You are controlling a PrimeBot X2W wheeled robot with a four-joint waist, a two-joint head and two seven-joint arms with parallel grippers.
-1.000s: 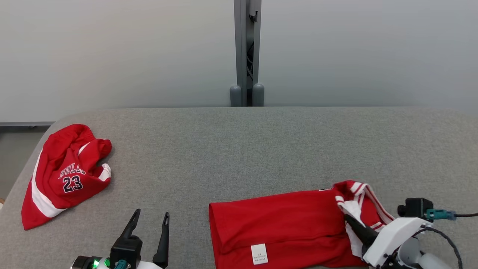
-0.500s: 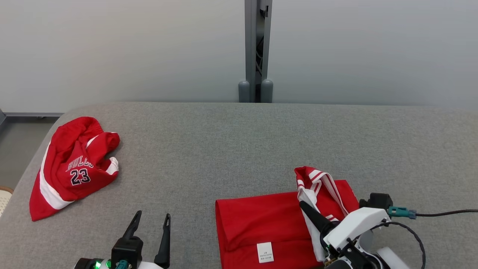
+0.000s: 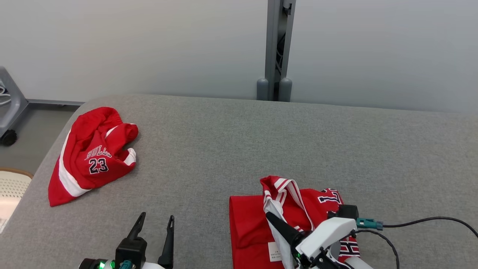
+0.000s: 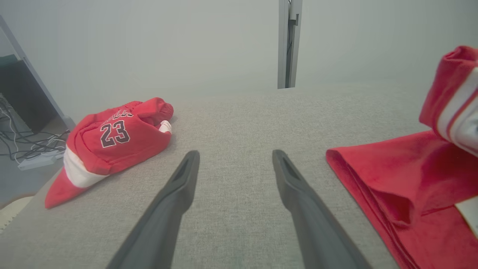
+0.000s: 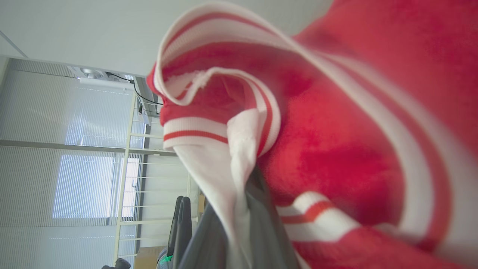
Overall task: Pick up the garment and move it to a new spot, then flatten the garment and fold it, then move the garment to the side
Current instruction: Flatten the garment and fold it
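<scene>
The garment [image 3: 249, 220], a red jersey with white-and-red striped trim, lies at the near right of the grey table [image 3: 231, 142]. My right gripper [image 3: 271, 217] is shut on its striped edge, which is lifted and drawn over the flat red body. Up close in the right wrist view, the trim [image 5: 209, 127] drapes over the closed fingers [image 5: 257, 224]. My left gripper [image 3: 156, 217] stands open at the near left, apart from the cloth. In the left wrist view the left gripper [image 4: 235, 154] has bare table between its fingers and the garment [image 4: 392, 175] to its right.
A second red piece printed "23" [image 3: 93, 157] lies crumpled at the table's far left corner, and it shows as the red piece [image 4: 112, 142] in the left wrist view. A grey post [image 3: 276, 52] stands behind the table. A black cable [image 3: 429, 220] trails right. A wheeled stand [image 3: 7, 112] sits on the floor at left.
My right gripper has carried the striped edge leftward over the garment, folding it narrower. The head camera has turned, shifting the whole picture. The left gripper stays put.
</scene>
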